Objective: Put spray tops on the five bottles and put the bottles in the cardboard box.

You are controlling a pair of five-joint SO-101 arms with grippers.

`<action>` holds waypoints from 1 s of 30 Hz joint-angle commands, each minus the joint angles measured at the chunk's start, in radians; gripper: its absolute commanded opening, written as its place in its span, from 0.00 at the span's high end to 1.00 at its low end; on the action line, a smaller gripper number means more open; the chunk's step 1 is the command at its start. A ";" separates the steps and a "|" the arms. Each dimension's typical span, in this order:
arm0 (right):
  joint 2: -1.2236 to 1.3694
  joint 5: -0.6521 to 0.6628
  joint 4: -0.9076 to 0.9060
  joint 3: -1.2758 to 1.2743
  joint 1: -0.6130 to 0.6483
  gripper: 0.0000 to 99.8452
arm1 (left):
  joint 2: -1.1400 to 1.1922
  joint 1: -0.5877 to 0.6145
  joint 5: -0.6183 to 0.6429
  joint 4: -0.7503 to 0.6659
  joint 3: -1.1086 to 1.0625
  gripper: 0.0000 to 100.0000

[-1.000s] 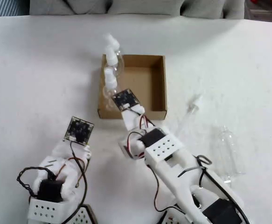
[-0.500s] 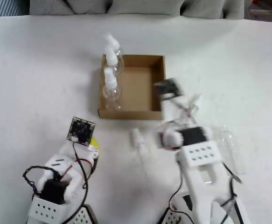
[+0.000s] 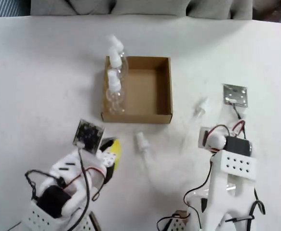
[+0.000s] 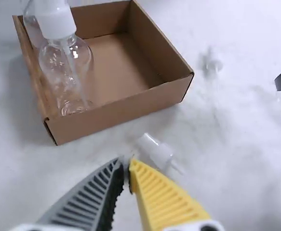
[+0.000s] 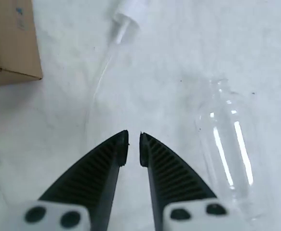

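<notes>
- Left end effector [image 4: 126, 174]: clenched, empty, over tabletop [image 3: 44, 72] near front wall of cardboard box [image 4: 121, 111].
- Loose spray top [image 4: 155, 151]: on tabletop, just beside left end effector tips.
- Right end effector [image 5: 133, 144]: clenched to narrow slit, empty, over tabletop.
- Second spray top [image 5: 128, 11]: on tabletop beyond right tips, near box corner.
- Uncapped bottle [image 5: 228, 144]: lying on side, beside right end effector.
- Capped bottles [image 3: 114, 89]: upright in box, along one wall.
</notes>
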State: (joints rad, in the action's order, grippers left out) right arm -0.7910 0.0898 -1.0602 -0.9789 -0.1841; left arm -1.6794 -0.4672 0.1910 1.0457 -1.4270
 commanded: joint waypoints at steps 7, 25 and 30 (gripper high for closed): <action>-0.022 0.002 0.131 -0.064 -0.015 0.98 | 0.704 -0.082 0.264 -0.242 0.356 0.97; -0.021 0.009 0.131 -0.068 -0.007 0.98 | 1.245 -0.076 0.491 -0.494 0.465 0.84; -0.021 0.009 0.131 -0.069 -0.005 0.98 | 1.397 -0.064 0.491 -0.417 0.577 0.82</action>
State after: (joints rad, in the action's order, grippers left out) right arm -0.7894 0.0898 -0.9421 -1.0526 -0.1857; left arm -0.3705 -0.5439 0.6728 0.5746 -0.9682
